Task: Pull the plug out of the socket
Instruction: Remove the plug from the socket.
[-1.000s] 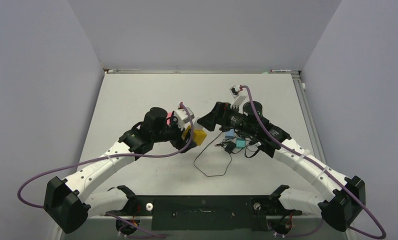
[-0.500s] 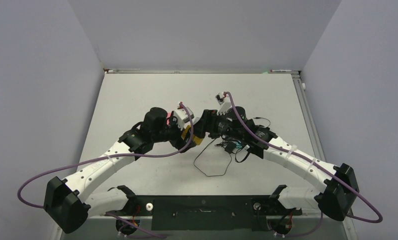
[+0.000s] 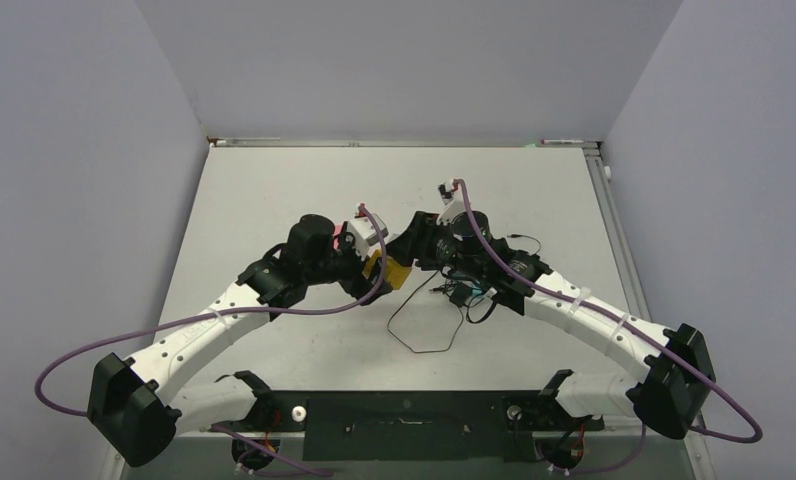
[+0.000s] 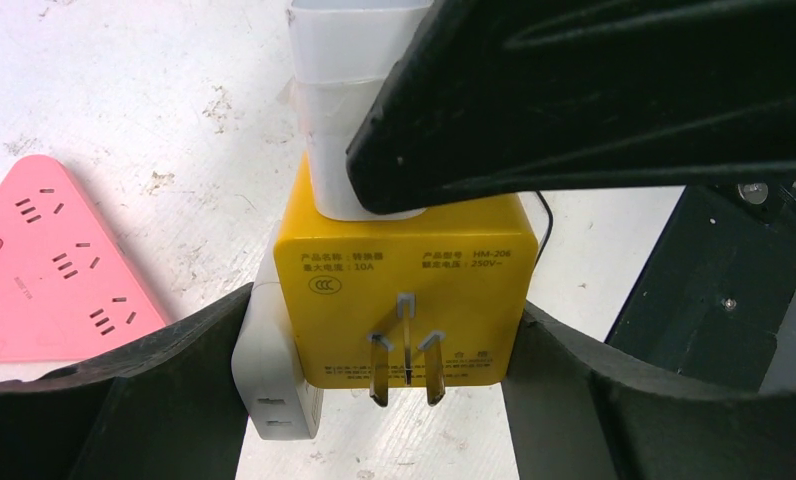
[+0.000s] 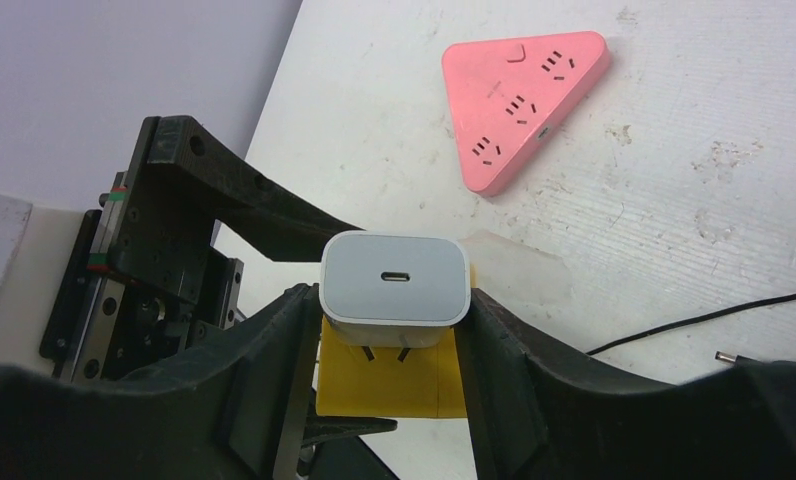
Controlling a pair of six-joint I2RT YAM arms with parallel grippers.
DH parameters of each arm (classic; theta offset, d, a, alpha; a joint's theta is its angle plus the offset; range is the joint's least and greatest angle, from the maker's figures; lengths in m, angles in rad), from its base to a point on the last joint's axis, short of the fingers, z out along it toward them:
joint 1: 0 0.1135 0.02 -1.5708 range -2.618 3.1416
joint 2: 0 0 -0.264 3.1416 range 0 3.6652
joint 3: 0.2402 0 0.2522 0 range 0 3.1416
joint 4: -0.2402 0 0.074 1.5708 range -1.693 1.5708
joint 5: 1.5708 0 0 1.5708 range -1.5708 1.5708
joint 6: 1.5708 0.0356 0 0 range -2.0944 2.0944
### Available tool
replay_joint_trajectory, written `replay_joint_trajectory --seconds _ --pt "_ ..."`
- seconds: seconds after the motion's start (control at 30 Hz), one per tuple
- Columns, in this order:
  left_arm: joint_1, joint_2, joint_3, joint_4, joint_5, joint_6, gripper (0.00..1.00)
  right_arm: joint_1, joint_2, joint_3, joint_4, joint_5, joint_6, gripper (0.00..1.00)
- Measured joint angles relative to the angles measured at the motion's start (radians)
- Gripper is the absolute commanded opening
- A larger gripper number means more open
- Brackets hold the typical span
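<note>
At the centre of the table [image 3: 274,190], my two claws meet over one stack. My left claw [image 4: 386,300] is clamped on the yellow socket [image 4: 404,280], one finger on each flank, with a small white block wedged against the socket's 9 o'clock side. My right claw [image 5: 389,295] comes in from 3 o'clock, and its fingers press both sides of the white plug [image 5: 394,285], which sits on the socket.

From overhead only a sliver of yellow shows between the black claws. My left wrist camera shows the socket's printed face and its three bare metal prongs pointing at the lens. My right wrist camera shows the plug's end face with its oval port, and two slanted empty slots in the yellow block. Both wrist views show the pink triangular power strip [image 5: 524,95] flat on the table at 10 o'clock of the stack, nearly hidden from above.

A thin black cable [image 3: 424,335] loops on the table at 5 o'clock of the socket, and small black and blue pieces lie under my right forearm. Bare table runs toward 12 o'clock up to the back wall, and toward 9 o'clock to the side wall.
</note>
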Motion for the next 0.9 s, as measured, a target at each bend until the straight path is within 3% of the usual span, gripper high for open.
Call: replay_joint_trajectory --seconds 0.57,0.9 --pt "0.0 0.002 0.0 0.0 -0.004 0.0 0.0 0.019 0.0 0.0 0.0 0.058 0.019 0.18" --pt "0.037 0.008 0.0 0.005 0.067 -0.014 0.0 0.145 0.011 0.069 -0.082 0.296 -0.041 0.08"
